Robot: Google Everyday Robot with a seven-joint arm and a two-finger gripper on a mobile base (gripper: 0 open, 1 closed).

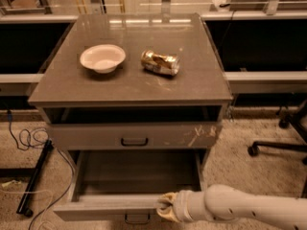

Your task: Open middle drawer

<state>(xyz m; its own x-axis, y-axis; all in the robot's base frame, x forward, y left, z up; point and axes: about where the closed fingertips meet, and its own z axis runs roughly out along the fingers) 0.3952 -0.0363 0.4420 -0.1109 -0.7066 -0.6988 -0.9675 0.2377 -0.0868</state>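
The middle drawer [108,206] is pulled well out of the grey cabinet, and its dark inside shows empty. Its plain grey front sits at the bottom of the view, with the small black loop handle [137,219] just above the frame edge. My gripper [165,208] comes in from the right on a white arm [240,209] and grips the top edge of the drawer's front, just right of its middle. The taller drawer front with white scratch marks [134,136] is closed above it.
On the cabinet top [62,90] stand a white bowl [102,58] and a crushed can [160,63] lying on its side. An open slot runs under the top. Cables [29,140] lie on the floor at left. An office chair base [280,145] is at right.
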